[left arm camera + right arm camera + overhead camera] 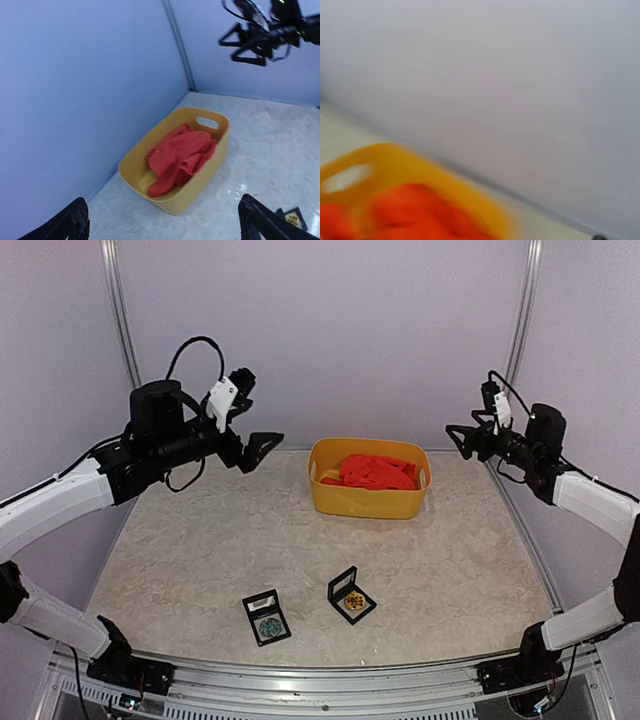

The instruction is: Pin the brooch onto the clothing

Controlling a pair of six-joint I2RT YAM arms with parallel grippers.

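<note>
The clothing (375, 472) is a red-orange heap crumpled inside a yellow basket (365, 502) at the back middle of the table. Two small open black boxes lie near the front edge: one holds a golden brooch (354, 601), the other a greenish brooch (269, 625). My left gripper (258, 448) hangs open in the air left of the basket; its wrist view looks down on the clothing (177, 157) between the wide-apart fingertips (76, 220). My right gripper (462, 440) hovers open to the right of the basket, also high. The right wrist view is blurred and shows clothing (405, 210) and basket rim (420, 167).
Pale walls close the table at the back and both sides, with metal posts in the back corners. The basket has cut-out handles (207, 122) at its ends. From the left wrist view my right gripper (242, 47) shows at top right, and the golden brooch's box (291, 216) at bottom right.
</note>
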